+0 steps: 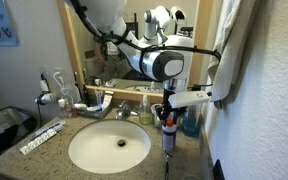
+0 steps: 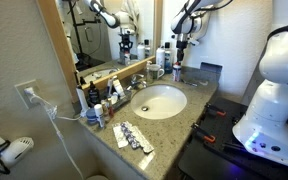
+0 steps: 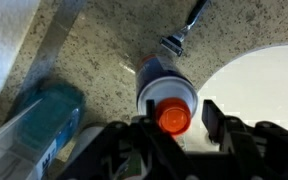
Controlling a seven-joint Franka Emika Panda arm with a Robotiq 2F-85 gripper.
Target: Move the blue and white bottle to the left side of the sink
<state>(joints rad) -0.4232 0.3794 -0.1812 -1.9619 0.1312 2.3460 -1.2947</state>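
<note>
The blue and white bottle [image 1: 168, 139] stands upright on the granite counter beside the sink [image 1: 109, 148], at the basin's right rim in an exterior view. In the wrist view its reddish-orange top [image 3: 174, 118] faces the camera, with the white body beneath. My gripper [image 3: 179, 116] is open straight above it, one finger on each side of the top, with a gap on the right. The gripper also shows in both exterior views [image 1: 168, 117] [image 2: 179, 58]. The sink shows in the other exterior view too [image 2: 160, 101], and its white basin in the wrist view [image 3: 269, 80].
A blue translucent bottle [image 1: 191, 125] [image 3: 39, 120] stands close beside the task bottle. A razor [image 3: 184, 30] lies on the counter in front of it. A chrome faucet [image 1: 122, 112] and more bottles stand along the mirror. Toothpaste tubes [image 1: 42, 137] lie at the far side.
</note>
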